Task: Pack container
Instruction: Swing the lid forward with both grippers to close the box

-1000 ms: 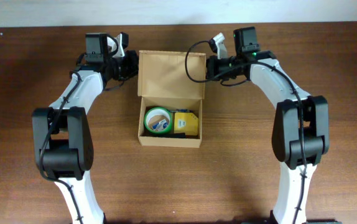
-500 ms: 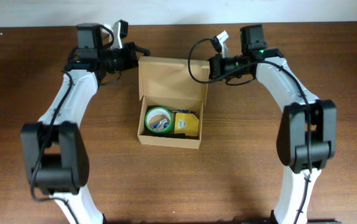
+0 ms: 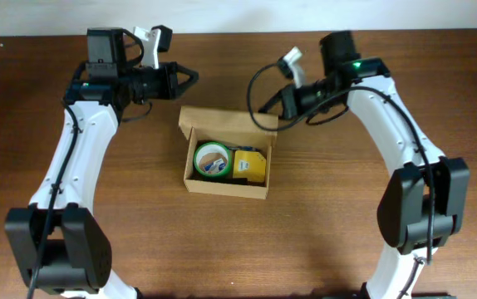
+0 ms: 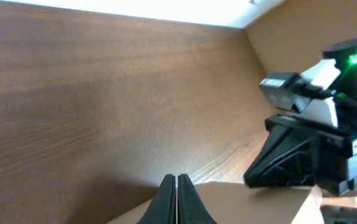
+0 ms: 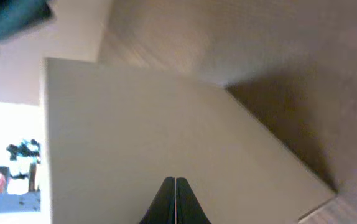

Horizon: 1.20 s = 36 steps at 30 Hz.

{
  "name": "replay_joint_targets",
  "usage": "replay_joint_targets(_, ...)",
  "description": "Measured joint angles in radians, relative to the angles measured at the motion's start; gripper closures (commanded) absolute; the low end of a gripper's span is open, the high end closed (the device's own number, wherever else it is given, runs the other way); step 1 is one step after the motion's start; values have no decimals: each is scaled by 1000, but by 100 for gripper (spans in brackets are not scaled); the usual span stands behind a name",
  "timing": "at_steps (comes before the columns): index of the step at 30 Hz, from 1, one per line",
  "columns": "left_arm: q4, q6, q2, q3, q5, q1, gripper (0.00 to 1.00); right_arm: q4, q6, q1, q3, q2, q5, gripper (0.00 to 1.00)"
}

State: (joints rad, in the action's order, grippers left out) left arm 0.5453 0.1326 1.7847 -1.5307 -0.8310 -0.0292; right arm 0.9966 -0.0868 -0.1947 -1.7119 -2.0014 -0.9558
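Note:
The container (image 3: 222, 184) is a tan cardboard box at the table's middle. Inside lie a green tape roll (image 3: 211, 159) and a yellow packet (image 3: 249, 165). Its hinged lid (image 3: 226, 123) is lifted off the table and leans over the back of the box. My left gripper (image 3: 192, 78) is shut and empty, behind the lid's left corner. In the left wrist view the shut fingers (image 4: 176, 182) hover over the lid's edge (image 4: 253, 205). My right gripper (image 3: 265, 106) is shut at the lid's right back corner. In the right wrist view its fingers (image 5: 175, 183) rest against the lid's face (image 5: 166, 118).
The box stands on a brown wooden table (image 3: 338, 224). A pale wall strip (image 3: 238, 15) runs behind the table's back edge. The right arm's gripper (image 4: 303, 155) shows in the left wrist view, just past the lid.
The lid lay flat behind the box and now stands raised, tipping toward the box. Both arms have moved up, with the shut grippers following the lid's back corners.

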Motion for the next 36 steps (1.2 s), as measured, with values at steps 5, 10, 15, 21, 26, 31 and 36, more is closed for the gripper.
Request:
replay_joint_targets(5,145,-66,-5,0,11,0,98,139,-56,-77,-1,0,159,96)
replay_joint_targets(10,258,-108,-5,0,58,-1,98,237,-77,-142,-1,0,335,96)
replay_joint_targets(15,333,-159,-11,0,87,-1,98,273,-74,-145,-1,8,404,96)
replay_joint_targets(21,422,-204,-109,0,191,-17,98,318,-61,-142,-1,158,495,96)
replay_joint_targets(26,477,-230,-223,0,315,-100,98,344,-39,-142,-2,309,522,96)
replay_joint_targets(31,478,-242,-242,8,420,-205,98,318,-21,-148,46,334,526,96)
replay_joint_targets(36,400,-240,-242,105,447,-233,98,180,-15,-166,218,328,495,96)
